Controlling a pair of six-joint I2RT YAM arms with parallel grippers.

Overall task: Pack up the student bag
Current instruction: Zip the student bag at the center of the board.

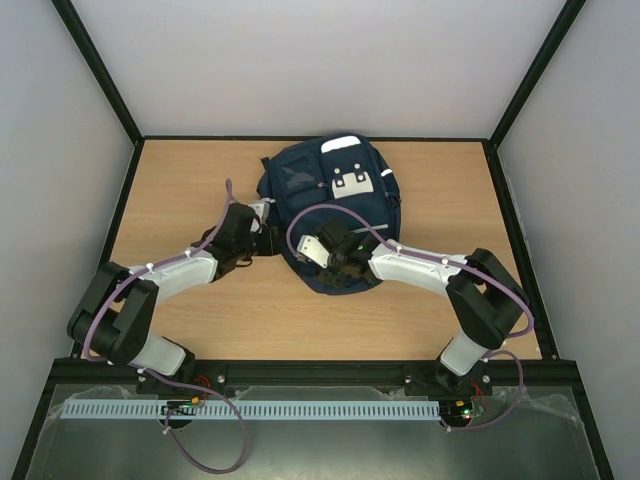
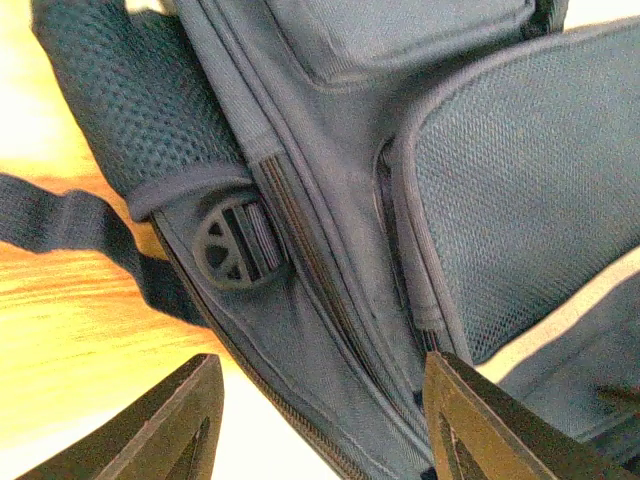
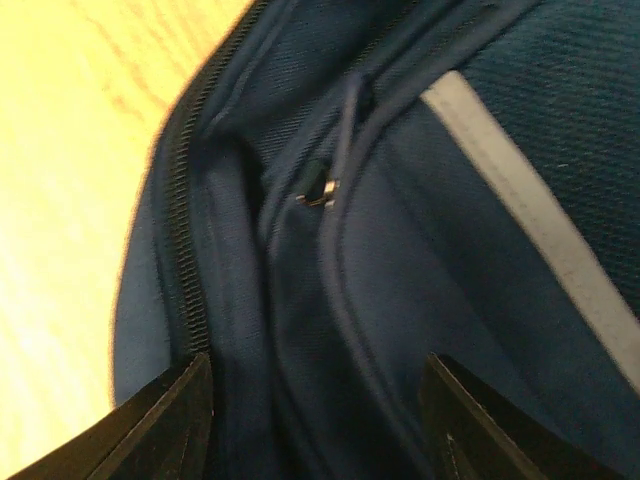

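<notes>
Top external view: navy backpack flat at mid-table, flanked by both arms for access to its zip. Left gripper spread wide beside the side buckle. Right gripper likewise parted, poised over the zipper pull, apparently to work the zip.

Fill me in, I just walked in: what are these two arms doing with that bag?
A navy backpack lies flat on the wooden table. The left gripper hangs open over its side, by a strap buckle. The right gripper hangs open over its near end, where a zipper pull shows. Neither holds anything. No items to pack are in view.
</notes>
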